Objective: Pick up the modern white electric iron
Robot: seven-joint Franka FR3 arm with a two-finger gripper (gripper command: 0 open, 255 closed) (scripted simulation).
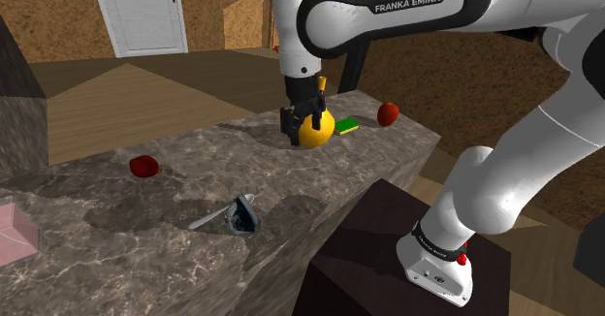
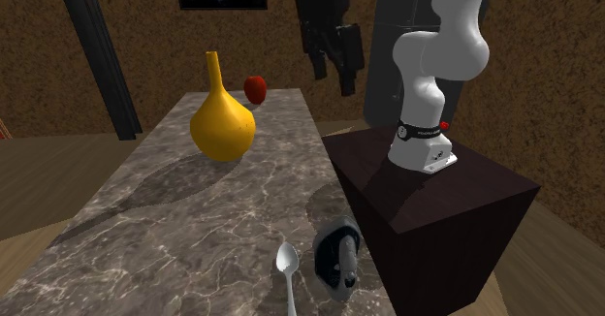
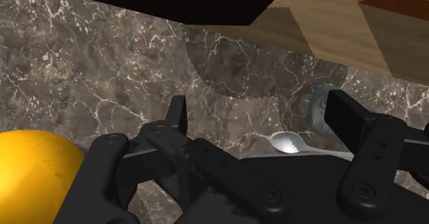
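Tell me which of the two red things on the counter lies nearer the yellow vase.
The right red thing in the shoulder view, just past the yellow vase; the left red thing lies much farther off.

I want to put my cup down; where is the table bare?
The widest bare patch lies between the vase and the spoon. Another lies between the red lump and the vase. Crowded where spoon and iron lie side by side.

Shoulder view looks down across the table (image 1: 116,207) from beside the stand (image 1: 378,241); second exterior view looks lengthwise, lower (both share the vase (image 1: 321,134)).
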